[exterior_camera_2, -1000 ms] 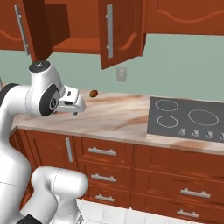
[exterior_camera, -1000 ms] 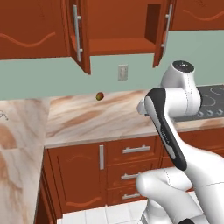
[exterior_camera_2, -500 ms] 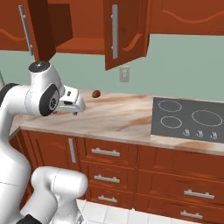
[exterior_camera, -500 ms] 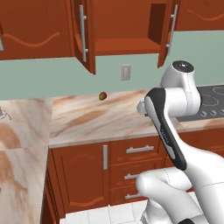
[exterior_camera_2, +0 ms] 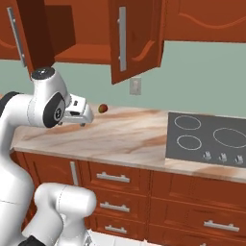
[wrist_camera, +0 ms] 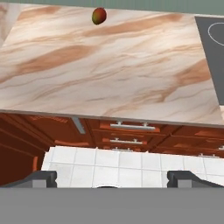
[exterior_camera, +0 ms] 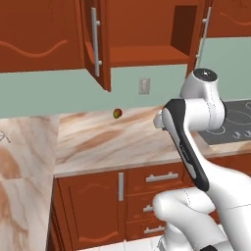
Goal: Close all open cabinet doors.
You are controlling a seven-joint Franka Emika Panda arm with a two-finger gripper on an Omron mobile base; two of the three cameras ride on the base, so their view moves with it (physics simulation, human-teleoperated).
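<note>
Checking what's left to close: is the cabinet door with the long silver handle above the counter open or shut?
Open. The cabinet door swings out from the wall cabinet, exposing the shelf beside it; its handle faces outward.

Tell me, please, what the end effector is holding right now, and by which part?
Nothing: the end effector is open and empty, in front of the counter.

The base has driven left (whole scene slides rightward); cabinet doors (exterior_camera: 96, 41) unmoved.
</note>
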